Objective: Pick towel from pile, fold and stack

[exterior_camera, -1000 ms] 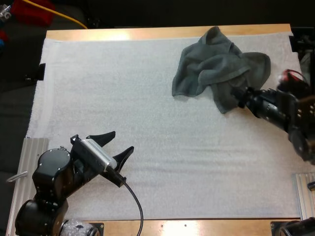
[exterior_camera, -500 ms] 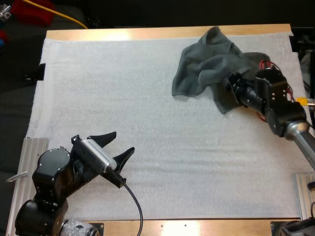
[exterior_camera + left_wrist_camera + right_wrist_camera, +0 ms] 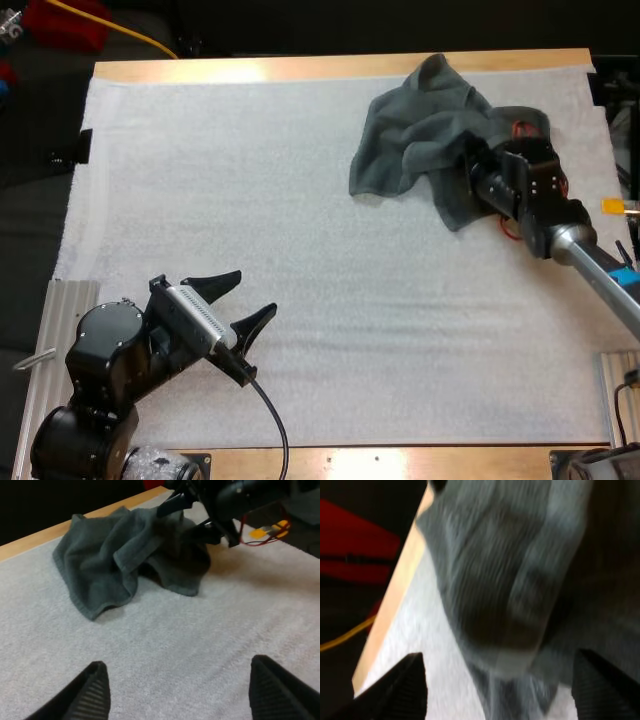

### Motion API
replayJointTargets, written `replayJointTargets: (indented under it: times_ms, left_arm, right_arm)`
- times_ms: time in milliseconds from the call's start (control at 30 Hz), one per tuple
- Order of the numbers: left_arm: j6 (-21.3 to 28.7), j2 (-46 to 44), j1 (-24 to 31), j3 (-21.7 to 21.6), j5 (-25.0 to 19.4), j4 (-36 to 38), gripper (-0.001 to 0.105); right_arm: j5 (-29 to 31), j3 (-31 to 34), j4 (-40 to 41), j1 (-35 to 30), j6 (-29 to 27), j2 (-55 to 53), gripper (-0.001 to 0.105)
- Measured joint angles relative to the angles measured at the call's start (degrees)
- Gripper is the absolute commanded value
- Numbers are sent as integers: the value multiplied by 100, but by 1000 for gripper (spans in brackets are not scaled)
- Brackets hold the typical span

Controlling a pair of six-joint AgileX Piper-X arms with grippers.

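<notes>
My right fingers (image 3: 405, 685) over the crumpled towel (image 3: 420, 130).
They stand apart, cloth between them, ungripped; my left fingers (image 3: 92, 692) also spread, well away.

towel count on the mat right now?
1: a crumpled towel at the far right of the mat, with the right tool at its edge. Its folds could hide another.

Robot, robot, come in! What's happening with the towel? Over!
Left gripper open over bare mat. Right gripper open at crumpled towel, not grabbed yet. Nothing in the way.
</notes>
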Motion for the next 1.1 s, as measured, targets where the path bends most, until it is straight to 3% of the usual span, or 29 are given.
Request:
replayJointTargets:
  times_ms: [333,467,633,967,1100]
  left_arm:
    - [0,0,0,0,128,0,58]
    - [0,0,0,0,128,0,58]
    - [0,0,0,0,128,0,58]
    - [0,0,0,0,128,0,58]
    - [0,0,0,0,128,0,58]
  right_arm:
    - [-59,-631,-355,-114,28,765,57]
    - [-294,-876,-391,-114,28,995,37]
    - [-343,-973,-390,-114,-138,1006,1]
    - [-348,-973,-256,-13,-2072,166,1]
    - [-350,-983,201,67,-2931,-563,1]
